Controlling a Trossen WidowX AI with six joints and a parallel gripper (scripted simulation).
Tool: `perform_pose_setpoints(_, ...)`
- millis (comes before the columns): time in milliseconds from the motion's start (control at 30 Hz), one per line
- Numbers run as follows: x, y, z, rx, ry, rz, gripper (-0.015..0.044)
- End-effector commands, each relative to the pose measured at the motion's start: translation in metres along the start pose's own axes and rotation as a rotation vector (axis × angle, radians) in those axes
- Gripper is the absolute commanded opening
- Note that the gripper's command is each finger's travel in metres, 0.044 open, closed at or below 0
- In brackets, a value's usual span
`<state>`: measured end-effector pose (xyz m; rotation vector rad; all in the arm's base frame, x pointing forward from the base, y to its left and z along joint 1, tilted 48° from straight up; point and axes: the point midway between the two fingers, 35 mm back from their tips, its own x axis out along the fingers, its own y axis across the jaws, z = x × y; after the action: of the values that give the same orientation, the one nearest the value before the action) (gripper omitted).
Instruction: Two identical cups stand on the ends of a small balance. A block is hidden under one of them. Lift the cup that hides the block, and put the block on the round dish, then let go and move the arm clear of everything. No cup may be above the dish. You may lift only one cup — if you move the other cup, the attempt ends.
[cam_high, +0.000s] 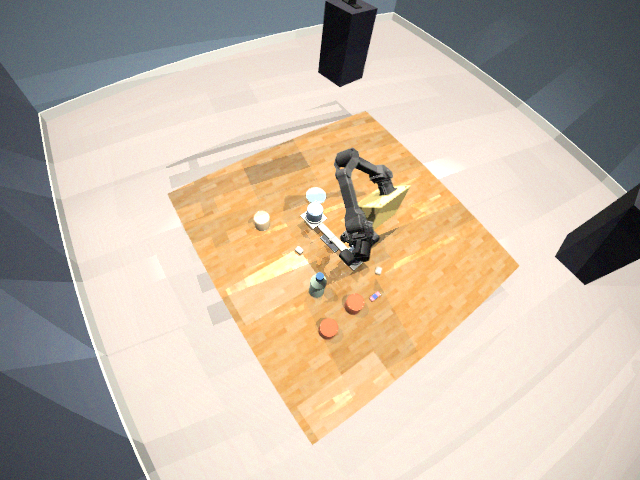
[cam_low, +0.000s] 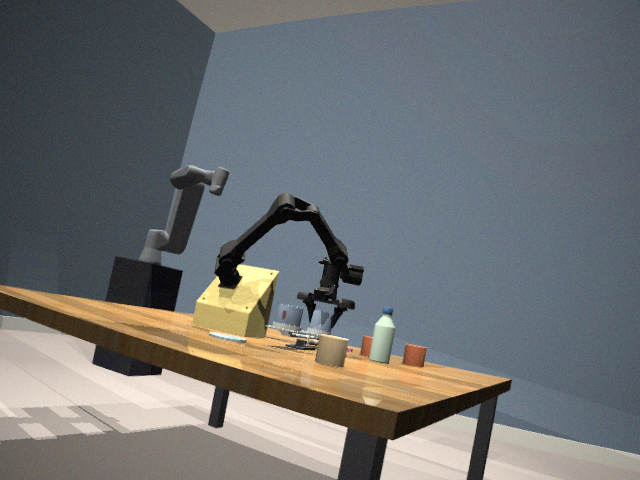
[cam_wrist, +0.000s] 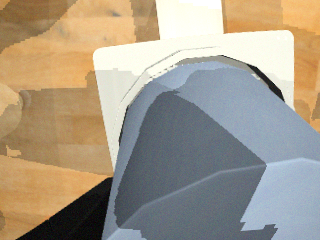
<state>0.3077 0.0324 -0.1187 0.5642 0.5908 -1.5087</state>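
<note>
My gripper (cam_low: 322, 322) is shut on a blue cup (cam_low: 320, 317) (cam_wrist: 200, 130) at one end of the balance (cam_high: 333, 238) (cam_wrist: 105, 60). The held cup is upright at the pan; whether its rim is clear of the pan cannot be told. The other blue cup (cam_high: 314, 212) (cam_low: 292, 314) stands on the far pan, close to the round pale-blue dish (cam_high: 315, 195) (cam_low: 227, 337). A small reddish patch shows on that other cup in the exterior view. The dish is bare. No block shows under either cup.
A yellow sloped stand (cam_high: 392, 206) (cam_low: 235, 307) is by the arm's base. A beige cup (cam_high: 262, 220) (cam_low: 331, 351), a green bottle (cam_high: 317, 287) (cam_low: 382, 338) and two red pots (cam_high: 354, 303) (cam_high: 328, 328) stand around the balance. Small pale cubes (cam_high: 299, 250) (cam_high: 378, 270) lie either side.
</note>
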Motion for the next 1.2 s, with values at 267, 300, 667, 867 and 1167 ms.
perform_pose_setpoints(267, -0.018, 0.004, -0.003, 0.009, 0.011, 0.006, 0.0)
perform_pose_setpoints(300, -0.019, 0.004, -0.003, 0.009, 0.011, 0.006, 0.0)
perform_pose_setpoints(667, -0.033, 0.004, -0.003, 0.009, 0.013, 0.006, 0.0)
perform_pose_setpoints(867, -0.04, 0.004, -0.003, 0.009, 0.013, 0.006, 0.0)
perform_pose_setpoints(1167, -0.052, 0.004, -0.003, 0.009, 0.013, 0.006, 0.0)
